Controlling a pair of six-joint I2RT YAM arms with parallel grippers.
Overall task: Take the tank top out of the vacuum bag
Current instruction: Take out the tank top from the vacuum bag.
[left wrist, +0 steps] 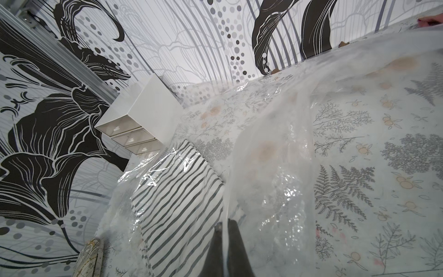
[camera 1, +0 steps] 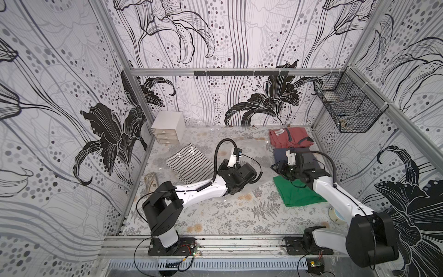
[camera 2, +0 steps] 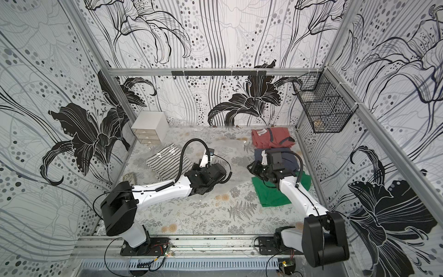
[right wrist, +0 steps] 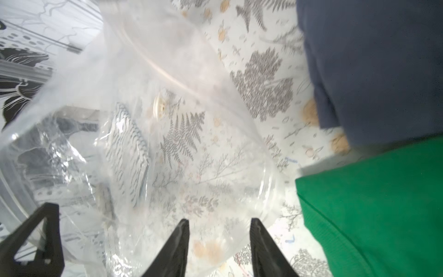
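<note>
In a top view the bag (camera 1: pixel 244 146) lies on the table (camera 1: pixel 215 213), tank top (camera 1: pixel 189 164) inside; left wrist: my left gripper (left wrist: pixel 225 225) pinches bag film tight; right wrist: my right gripper (right wrist: pixel 219 221) stands half open at the bag's mouth.

Fern-print table (camera 1: pixel 215 220) carries vacuum bag (left wrist: pixel 275 167), drawer box (camera 1: pixel 167 127), red shirt (camera 1: pixel 287 136), navy cloth (right wrist: pixel 371 60), green cloth (camera 1: pixel 299 196)

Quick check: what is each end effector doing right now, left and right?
Left end effector: closed, pinching the film of the vacuum bag.
Right end effector: open, jaws apart, gripping nothing.
</note>
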